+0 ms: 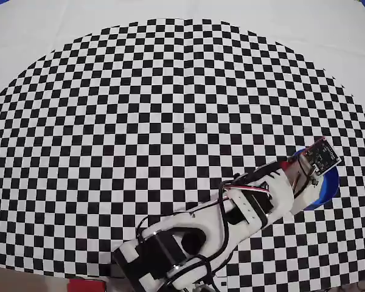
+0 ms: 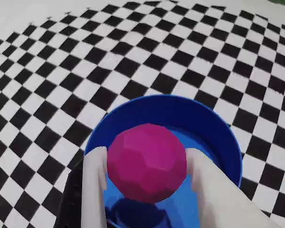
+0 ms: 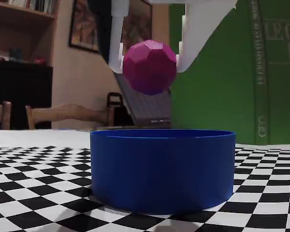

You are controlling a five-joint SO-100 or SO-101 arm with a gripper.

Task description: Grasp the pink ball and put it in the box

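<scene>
Above the box (image 3: 162,169), the pink ball (image 3: 150,66) between tool (image 3: 149,58) fingers.

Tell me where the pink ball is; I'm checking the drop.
In the fixed view, the faceted magenta-pink ball hangs between the white gripper fingers, above the round blue box.

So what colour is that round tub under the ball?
Bright blue all over; the box shows best in the fixed view.

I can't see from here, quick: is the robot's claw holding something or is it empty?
Claw: closed on the faceted magenta-pink ball, holding it in the air above the round bright blue container.
</scene>
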